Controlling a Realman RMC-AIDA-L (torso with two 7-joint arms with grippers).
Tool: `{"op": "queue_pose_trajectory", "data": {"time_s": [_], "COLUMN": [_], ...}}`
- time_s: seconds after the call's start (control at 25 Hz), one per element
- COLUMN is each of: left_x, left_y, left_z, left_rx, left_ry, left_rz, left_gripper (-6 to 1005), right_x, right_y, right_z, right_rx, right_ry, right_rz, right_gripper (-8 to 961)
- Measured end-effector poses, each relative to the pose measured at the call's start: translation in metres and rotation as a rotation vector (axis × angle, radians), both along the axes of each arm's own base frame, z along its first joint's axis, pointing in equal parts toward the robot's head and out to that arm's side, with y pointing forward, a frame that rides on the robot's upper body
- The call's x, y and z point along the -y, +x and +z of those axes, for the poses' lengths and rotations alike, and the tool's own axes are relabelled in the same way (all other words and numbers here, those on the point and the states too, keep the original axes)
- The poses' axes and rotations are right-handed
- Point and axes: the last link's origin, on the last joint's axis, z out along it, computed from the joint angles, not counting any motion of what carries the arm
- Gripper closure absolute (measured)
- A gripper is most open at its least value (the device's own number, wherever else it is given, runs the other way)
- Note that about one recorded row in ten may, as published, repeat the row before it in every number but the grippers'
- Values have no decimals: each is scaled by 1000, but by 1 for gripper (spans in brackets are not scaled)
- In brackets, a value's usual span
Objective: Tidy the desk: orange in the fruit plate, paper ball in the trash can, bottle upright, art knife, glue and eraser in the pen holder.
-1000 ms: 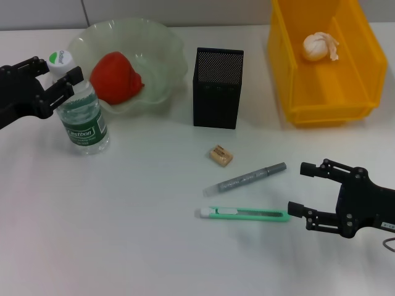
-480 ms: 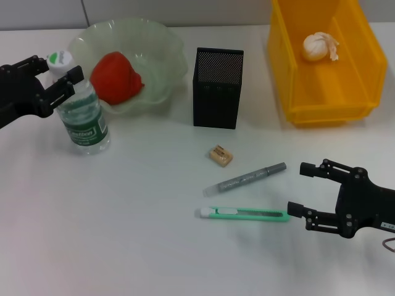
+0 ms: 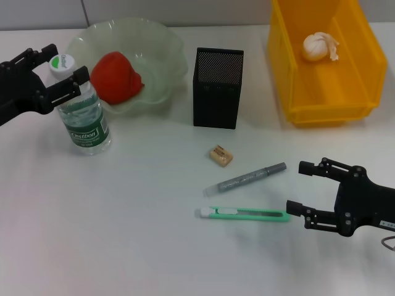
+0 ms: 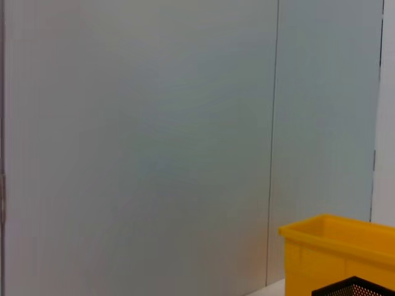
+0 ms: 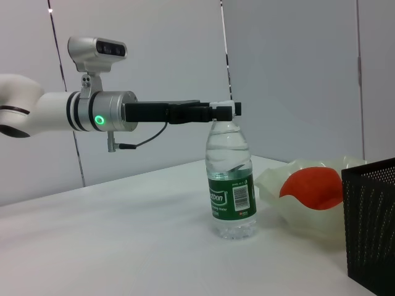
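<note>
Orange point(image 3: 116, 78) in fruit plate point(image 3: 162, 43); paper ball point(image 3: 318, 46) in trash can point(image 3: 290, 74); both grippers spread, empty

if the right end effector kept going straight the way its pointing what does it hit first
Probably the art knife: the open right end effector points left across the desk, its lower finger almost at the knife's end. The glue lies slightly off that line.

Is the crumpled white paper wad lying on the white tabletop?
No, the crumpled white paper wad sits inside the bright yellow plastic bin.
</note>
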Motion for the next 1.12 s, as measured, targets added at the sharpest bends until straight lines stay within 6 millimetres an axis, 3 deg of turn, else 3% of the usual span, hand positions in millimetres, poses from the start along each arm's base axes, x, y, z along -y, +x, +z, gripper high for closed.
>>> {"op": "queue_pose_trajectory", "data": {"time_s": [0.24, 0.36, 0.44, 0.48, 0.52, 0.6, 0.72, 0.84, 0.96, 1.0, 1.12], "left_x": [1, 3, 3, 2, 2, 3, 3, 11, 15, 27, 31], "left_y": [5, 21, 21, 37, 37, 55, 55, 70, 70, 65, 62], "left_z": [3, 11, 11, 20, 20, 23, 23, 3, -4, -23, -29], "left_rx": [39, 144, 144, 242, 242, 298, 298, 244, 225, 151, 120], "left_ry": [0, -10, -10, -53, -53, -152, -152, -367, -403, -479, -495], "left_rz": [-22, -82, -82, -132, -132, -200, -200, -268, -275, -294, -298], "left_gripper": [194, 194, 194, 194, 194, 194, 194, 194, 194, 194, 194], "right_x": [0, -1, -1, -1, -1, -2, -2, -2, -3, -5, -8], "right_y": [0, 1, 1, 1, 1, 1, 1, 0, 0, -1, -3], "right_z": [0, 0, 0, 0, 0, 1, 1, 3, 3, 4, 5], "right_rx": [1, 4, 5, 4, 4, 1, -2, -14, -17, -26, -39], "right_ry": [0, 1, 1, 4, 4, 10, 13, 12, 10, 6, 5], "right_rz": [-4, -8, -9, -10, -10, -13, -13, -20, -23, -32, -45], "right_gripper": [184, 185, 185, 185, 185, 185, 186, 186, 186, 187, 187]}}
